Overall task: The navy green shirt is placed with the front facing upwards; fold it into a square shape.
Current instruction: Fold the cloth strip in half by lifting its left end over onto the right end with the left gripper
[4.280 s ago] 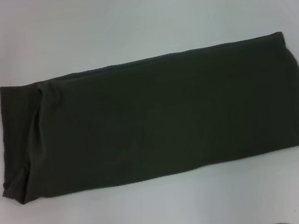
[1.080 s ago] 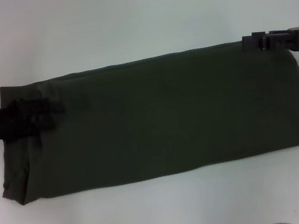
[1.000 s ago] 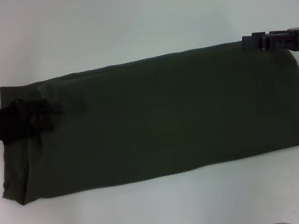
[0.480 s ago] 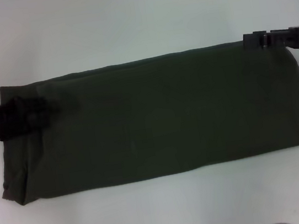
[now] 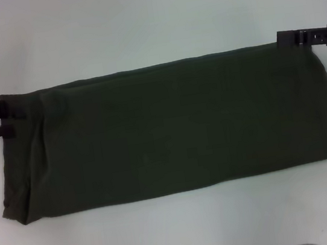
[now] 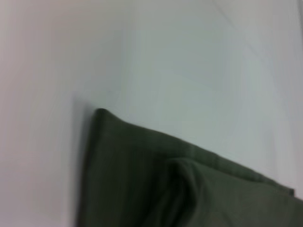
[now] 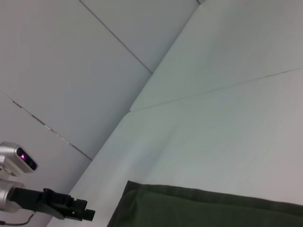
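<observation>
The dark olive-green cotton shirt (image 5: 177, 130) lies flat on the white bench (image 5: 137, 22), folded into a long band with its plain side up. It stretches between the two claws, which sit at its two far corners.

The left claw (image 5: 10, 113), a black two-fingered piece, sits at the far left corner of the band. Its two fingers (image 5: 9, 101) stand a narrow gap apart and point inward at the cloth edge, which lies just beside their tips; whether they pinch it cannot be told. Past that claw, toward the robot, the left end of the band shows a loose doubled fold. The left wrist view shows this same corner of the shirt (image 6: 180, 184) on the bench (image 6: 165, 61).

The right claw (image 5: 288, 37), also black, rests at the far right corner, its tip at the cloth's far edge; how wide it stands cannot be told. The right wrist view shows the far edge of the shirt (image 7: 208, 210) with the left claw (image 7: 87, 215) just beyond its end.
</observation>
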`<state>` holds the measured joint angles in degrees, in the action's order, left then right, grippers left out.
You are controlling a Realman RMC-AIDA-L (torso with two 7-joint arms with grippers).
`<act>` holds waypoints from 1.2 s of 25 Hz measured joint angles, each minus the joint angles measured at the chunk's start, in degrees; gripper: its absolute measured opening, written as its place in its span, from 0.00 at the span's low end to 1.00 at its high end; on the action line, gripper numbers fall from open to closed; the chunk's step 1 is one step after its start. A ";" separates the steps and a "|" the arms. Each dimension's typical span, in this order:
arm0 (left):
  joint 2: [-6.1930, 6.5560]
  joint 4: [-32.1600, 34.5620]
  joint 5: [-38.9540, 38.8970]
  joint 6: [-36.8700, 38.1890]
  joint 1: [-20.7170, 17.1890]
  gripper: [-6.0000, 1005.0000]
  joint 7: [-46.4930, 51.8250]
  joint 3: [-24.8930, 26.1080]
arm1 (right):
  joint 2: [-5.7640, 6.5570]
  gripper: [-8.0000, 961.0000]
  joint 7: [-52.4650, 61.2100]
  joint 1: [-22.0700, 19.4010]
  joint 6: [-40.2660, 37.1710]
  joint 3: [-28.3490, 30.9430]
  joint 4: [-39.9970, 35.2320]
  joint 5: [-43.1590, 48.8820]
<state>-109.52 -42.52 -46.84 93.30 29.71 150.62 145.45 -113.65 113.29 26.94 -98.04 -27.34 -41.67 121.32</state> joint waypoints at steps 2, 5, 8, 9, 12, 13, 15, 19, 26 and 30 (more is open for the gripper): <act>1.07 -0.09 1.14 0.32 0.35 0.57 0.40 -1.00 | 0.04 0.97 0.03 -0.10 -0.06 0.00 0.00 0.02; 2.08 -0.36 3.22 0.73 1.44 0.57 -0.47 -2.09 | 0.05 0.97 0.05 -0.14 -0.22 0.00 0.05 0.04; 2.52 -0.48 4.83 1.31 2.48 0.57 -1.32 -2.87 | -0.05 0.97 0.07 -0.13 -0.24 0.00 0.08 0.64; 2.69 -0.48 5.55 1.45 2.99 0.57 -1.64 -3.17 | -0.07 0.97 0.07 -0.11 -0.25 0.00 0.09 0.97; 2.94 -0.50 7.35 1.61 3.97 0.57 -2.10 -4.00 | -0.09 0.97 0.09 0.00 -0.17 -0.05 0.09 1.93; 2.96 -0.48 7.94 1.62 4.26 0.57 -2.12 -4.19 | -0.09 0.97 0.09 -0.01 -0.08 -0.06 0.10 2.14; 3.03 -0.35 8.99 1.61 4.75 0.57 -2.14 -4.39 | -0.09 0.97 0.09 -0.08 0.07 -0.07 0.10 2.33; 3.04 -0.23 10.92 1.38 5.38 0.57 -1.98 -4.83 | -0.15 0.97 0.09 -0.35 0.13 -0.08 0.10 2.35; 2.26 0.01 13.64 0.37 6.72 0.57 -1.20 -4.93 | -0.26 0.97 0.07 -0.48 0.14 -0.09 0.10 2.35; 1.98 0.50 14.49 0.00 7.48 0.57 -0.21 -5.02 | -0.26 0.97 0.07 -0.49 0.14 -0.06 0.12 2.49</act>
<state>-107.55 -42.02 -32.35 93.30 37.19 150.41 140.43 -113.90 113.36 26.45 -97.90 -27.40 -41.55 123.81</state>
